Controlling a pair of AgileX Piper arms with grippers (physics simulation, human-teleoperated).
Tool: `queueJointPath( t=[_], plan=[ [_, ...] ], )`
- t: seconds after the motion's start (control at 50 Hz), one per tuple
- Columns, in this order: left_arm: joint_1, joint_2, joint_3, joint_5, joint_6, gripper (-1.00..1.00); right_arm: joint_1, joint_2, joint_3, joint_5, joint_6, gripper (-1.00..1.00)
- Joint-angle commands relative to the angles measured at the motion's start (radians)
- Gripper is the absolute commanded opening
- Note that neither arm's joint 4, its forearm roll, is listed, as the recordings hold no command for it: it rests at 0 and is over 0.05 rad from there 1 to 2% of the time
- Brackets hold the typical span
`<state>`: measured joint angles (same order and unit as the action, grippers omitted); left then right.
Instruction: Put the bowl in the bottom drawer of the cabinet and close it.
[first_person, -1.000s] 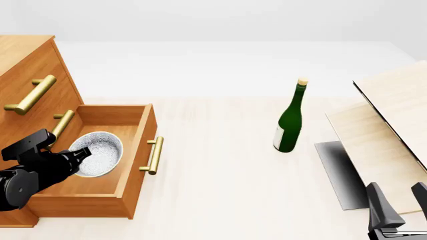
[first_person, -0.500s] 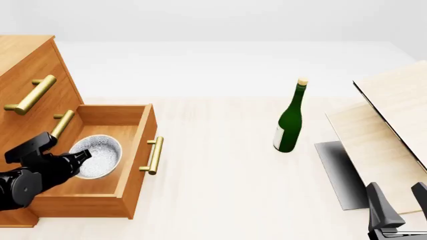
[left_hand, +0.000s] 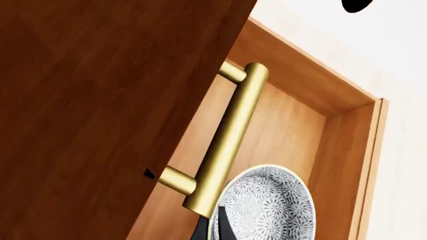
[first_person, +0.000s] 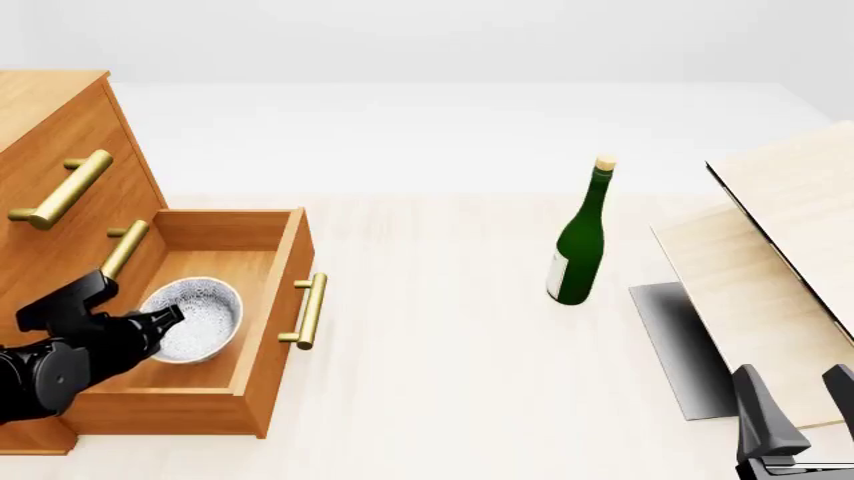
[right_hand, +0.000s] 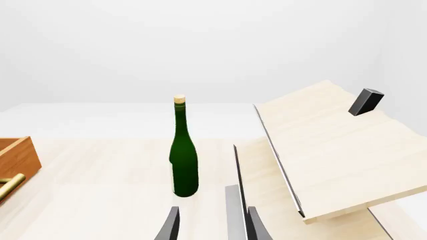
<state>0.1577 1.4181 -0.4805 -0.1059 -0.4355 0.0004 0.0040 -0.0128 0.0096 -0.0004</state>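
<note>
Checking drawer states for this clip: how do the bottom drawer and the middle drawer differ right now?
The bottom drawer is pulled out, its inside exposed; the middle drawer is pushed in flush. The bottom drawer holds the bowl; the middle drawer's contents are hidden. Both are orange-brown wood with brass bar handles.

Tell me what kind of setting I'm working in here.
A bare simulated tabletop test scene, not a real room: a pale table against a blank white backdrop. On it stand a wooden cabinet with its bottom drawer open, a green bottle and tilted light-wood boards.
</note>
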Motion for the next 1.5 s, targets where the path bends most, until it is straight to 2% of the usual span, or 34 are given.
queueJointPath(
  t=[0.02,0.58,0.6,0.92,1.0,1.1,1.12,1.2,1.22,1.44,1.5],
  plan=[
    [0.03,0.07,0.023,-0.051,0.002,-1.0,0.0,0.0,0.0,0.0,0.0,1.0],
    [0.035,0.087,0.021,-0.056,0.035,-1.0,0.0,0.0,0.0,0.0,0.0,1.0],
    [0.033,0.086,0.021,-0.056,0.034,1.0,0.0,0.0,0.0,0.0,0.0,1.0],
    [0.045,0.069,0.023,-0.05,0.054,1.0,0.0,0.0,0.0,0.0,0.0,1.0],
    [0.056,0.047,0.017,-0.031,0.078,1.0,0.0,0.0,0.0,0.0,0.0,1.0],
    [0.066,-0.011,0.004,0.012,0.149,1.0,0.0,0.0,0.0,0.0,0.0,1.0],
    [0.031,-0.034,0.014,0.025,0.121,1.0,0.0,0.0,0.0,0.0,0.0,1.0],
    [0.013,-0.088,0.013,0.062,0.133,1.0,0.0,0.0,0.0,0.0,0.0,1.0],
    [0.012,-0.126,0.007,0.089,0.156,1.0,0.0,0.0,0.0,0.0,0.0,1.0],
    [-0.07,-0.24,0.008,0.17,0.145,1.0,0.0,0.0,0.0,0.0,0.0,1.0],
    [-0.093,-0.301,-0.015,0.226,0.156,1.0,0.0,0.0,0.0,0.0,0.0,1.0]
  ],
)
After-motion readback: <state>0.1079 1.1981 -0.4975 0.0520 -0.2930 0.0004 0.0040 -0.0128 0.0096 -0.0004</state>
